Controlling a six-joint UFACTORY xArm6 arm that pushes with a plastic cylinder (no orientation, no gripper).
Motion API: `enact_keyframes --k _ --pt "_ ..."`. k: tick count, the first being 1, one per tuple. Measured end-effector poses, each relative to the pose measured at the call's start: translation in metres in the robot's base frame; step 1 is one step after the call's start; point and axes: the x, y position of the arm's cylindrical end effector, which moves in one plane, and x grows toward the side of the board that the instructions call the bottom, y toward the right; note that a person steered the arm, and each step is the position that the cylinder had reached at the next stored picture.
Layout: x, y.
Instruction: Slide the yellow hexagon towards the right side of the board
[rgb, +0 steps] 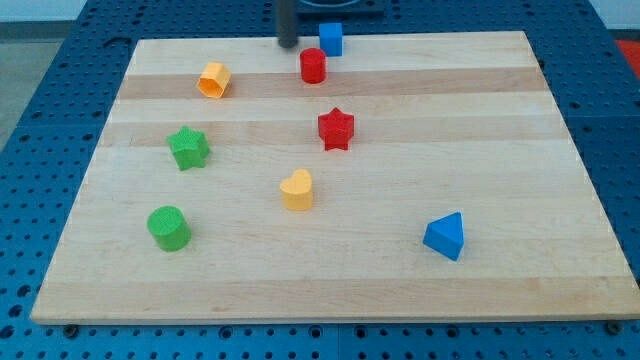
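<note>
Wooden bench (560, 180): my tip (288, 44), no pincer fitted, stands right of yellow hexagon (213, 80), misplaced for pushing rightward.

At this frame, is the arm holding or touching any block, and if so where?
Nothing is held. My tip stands at the board's top edge, apart from every block; the yellow hexagon lies to its lower left, untouched.

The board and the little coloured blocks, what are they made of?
The board looks like pale, unvarnished wood: grain and plank seams show. The blocks, such as the yellow hexagon and red star, seem matte moulded or printed plastic, evenly coloured.
</note>
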Motion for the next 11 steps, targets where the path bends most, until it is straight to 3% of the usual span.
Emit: enact_keyframes --k 1,3,6,9,11 --pt "0.019 -0.062" --pt "0.107 -0.101" --pt "0.119 -0.062" --pt "0.113 0.048" --pt "0.113 -0.011"
